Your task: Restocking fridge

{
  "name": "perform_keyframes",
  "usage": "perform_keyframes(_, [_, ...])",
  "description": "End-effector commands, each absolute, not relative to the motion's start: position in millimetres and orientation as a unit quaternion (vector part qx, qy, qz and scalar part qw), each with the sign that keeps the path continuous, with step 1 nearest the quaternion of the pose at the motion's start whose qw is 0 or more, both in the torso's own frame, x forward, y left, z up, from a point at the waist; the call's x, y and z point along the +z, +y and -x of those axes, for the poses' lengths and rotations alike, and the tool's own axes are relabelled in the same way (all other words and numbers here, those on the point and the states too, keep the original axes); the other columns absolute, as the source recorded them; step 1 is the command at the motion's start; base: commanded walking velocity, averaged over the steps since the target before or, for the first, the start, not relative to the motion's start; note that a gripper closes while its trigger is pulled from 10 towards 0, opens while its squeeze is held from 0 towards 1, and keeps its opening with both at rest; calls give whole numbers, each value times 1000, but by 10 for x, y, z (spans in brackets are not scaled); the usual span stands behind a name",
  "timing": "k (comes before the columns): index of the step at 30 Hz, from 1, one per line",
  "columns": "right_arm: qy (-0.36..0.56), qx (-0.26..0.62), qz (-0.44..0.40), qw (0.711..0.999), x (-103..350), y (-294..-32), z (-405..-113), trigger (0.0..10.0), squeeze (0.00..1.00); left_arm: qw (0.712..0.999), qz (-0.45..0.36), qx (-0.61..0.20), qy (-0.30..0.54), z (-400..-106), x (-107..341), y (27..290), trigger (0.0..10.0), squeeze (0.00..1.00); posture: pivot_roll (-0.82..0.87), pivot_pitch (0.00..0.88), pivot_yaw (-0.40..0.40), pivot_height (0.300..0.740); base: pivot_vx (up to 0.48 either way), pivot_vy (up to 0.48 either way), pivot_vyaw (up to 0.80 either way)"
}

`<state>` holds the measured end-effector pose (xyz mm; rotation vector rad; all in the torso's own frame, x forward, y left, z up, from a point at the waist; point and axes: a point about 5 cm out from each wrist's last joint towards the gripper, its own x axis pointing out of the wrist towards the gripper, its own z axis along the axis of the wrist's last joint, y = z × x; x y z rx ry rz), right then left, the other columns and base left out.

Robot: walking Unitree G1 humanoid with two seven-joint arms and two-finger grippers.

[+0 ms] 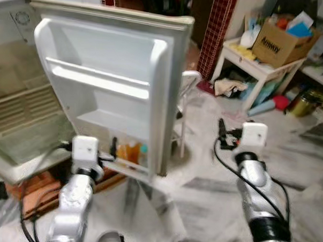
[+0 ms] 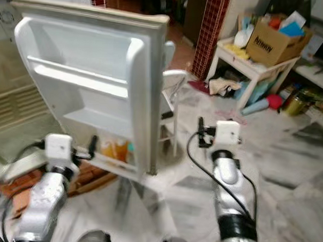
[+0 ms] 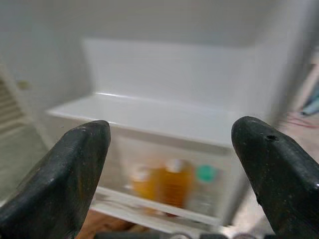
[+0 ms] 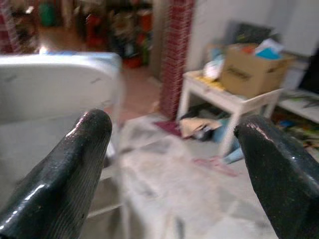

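A cluttered room with a pale marbled floor [image 1: 201, 181] holds the scene, and at the far left of the head views the fridge [image 1: 22, 115] stands open, its interior shelves bare as far as can be seen. The fridge door [image 1: 106, 86] swings out toward the middle of the frame, its long axis upright and its inner face turned toward the robot. Its upper door racks look empty, while the lowest door rack [image 1: 128, 165] carries a few bottles [image 3: 172, 181] standing upright, two orange and one with a green cap. So restocking seems only begun, with most shelf space left to fill. The left gripper [image 3: 172, 164] hovers just in front of that lowest rack, fingers spread apart and holding nothing. Right of centre, the right gripper [image 4: 174, 164] is raised over bare floor, also spread and empty. At the upper right, a cardboard box [image 1: 280, 43] full of goods sits on a white side table [image 1: 255, 69], well apart from both grippers.
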<state>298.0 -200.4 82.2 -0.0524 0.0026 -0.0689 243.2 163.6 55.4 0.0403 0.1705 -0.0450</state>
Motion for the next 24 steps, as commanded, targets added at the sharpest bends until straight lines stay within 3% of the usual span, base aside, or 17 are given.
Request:
perform_keyframes(1, [-3,-14,23,1000,847,-1929,-3014,10000,0,996,-32,-10,83,-2421,595,1731,10000,0,-7,0,-7,740,0,-480,0])
perform_keyframes(24, [-3,-14,23,1000,847,-1929,-3014,10000,0,996,-32,-10,83,-2421,595,1731,10000,0,-7,0,-7,740,0,-480,0])
